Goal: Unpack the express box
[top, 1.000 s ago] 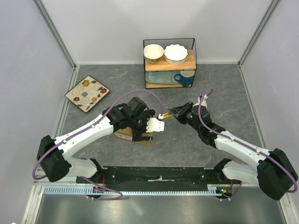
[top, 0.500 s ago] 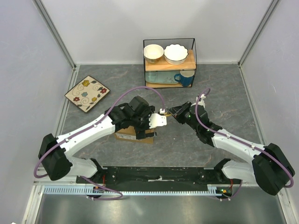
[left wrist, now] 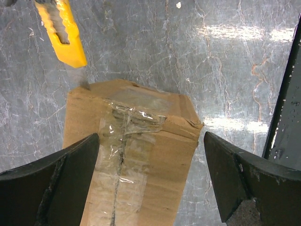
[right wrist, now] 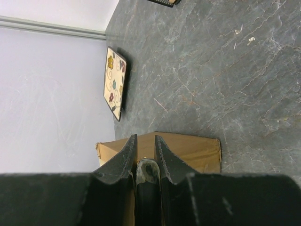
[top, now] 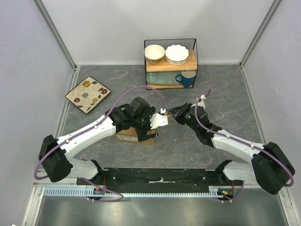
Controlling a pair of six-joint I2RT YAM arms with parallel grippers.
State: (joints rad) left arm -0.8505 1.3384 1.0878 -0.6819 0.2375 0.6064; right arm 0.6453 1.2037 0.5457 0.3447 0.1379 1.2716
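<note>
Yellow knife (left wrist: 63, 33) tip touches an edge of the express box (left wrist: 136, 155).

place: lab test booth | cue: white panel walls (top: 117, 28), aluminium posts (top: 55, 35)

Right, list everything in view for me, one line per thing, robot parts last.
express box: one, brown cardboard with clear tape on the top seam, mid-table between the left gripper's fingers
utility knife: one, yellow, blade tip by the box's far top edge
plate: one, cream with flowers, far left of the table
wire rack: one, black frame with wooden shelves, back centre
cream bowl: one, cream, rack's top shelf, left
white bowl: one, white, scalloped rim, rack's top shelf, right
mug: one, blue, rack's lower shelf
table: one, grey marbled, under everything
left gripper: one, black, open, straddling the box
right gripper: one, black, shut on the utility knife
</note>
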